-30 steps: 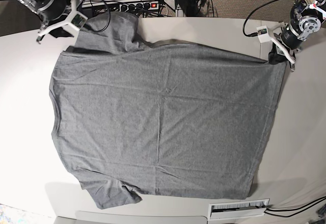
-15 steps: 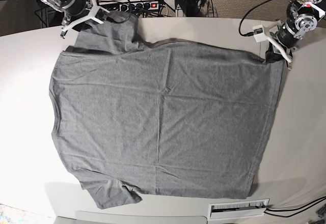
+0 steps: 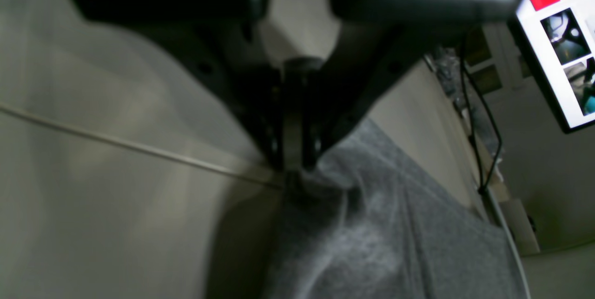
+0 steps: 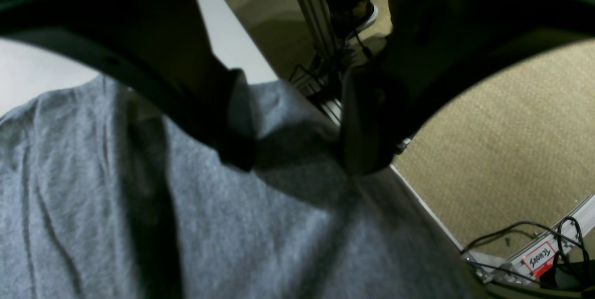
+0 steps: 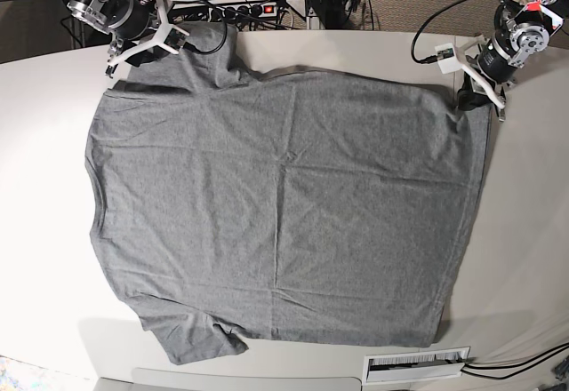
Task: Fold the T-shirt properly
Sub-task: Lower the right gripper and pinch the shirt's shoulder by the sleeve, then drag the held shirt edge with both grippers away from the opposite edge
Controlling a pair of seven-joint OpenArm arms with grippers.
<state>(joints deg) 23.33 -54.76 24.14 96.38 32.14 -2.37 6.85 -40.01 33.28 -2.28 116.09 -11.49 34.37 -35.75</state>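
The grey T-shirt (image 5: 284,204) lies spread flat on the pale table (image 5: 529,231), its neckline toward the left edge. My left gripper (image 5: 477,98) is at the far right corner of the shirt. In the left wrist view this gripper (image 3: 295,164) is shut on a pinch of the grey fabric (image 3: 372,234). My right gripper (image 5: 148,56) hovers over the far left sleeve. Its dark fingers (image 4: 237,127) stand wide open in the right wrist view, straddling the sleeve's edge (image 4: 279,103) with nothing gripped.
A power strip (image 5: 253,9) and cables lie behind the table's far edge. A white slotted grille (image 5: 416,364) sits at the near edge. Carpet (image 4: 502,117) shows beyond the table's rim by the sleeve, and a monitor (image 3: 562,57) stands off to one side.
My right gripper has swung in from the far left and come down over the sleeve. My left gripper has drawn the shirt's corner slightly leftward.
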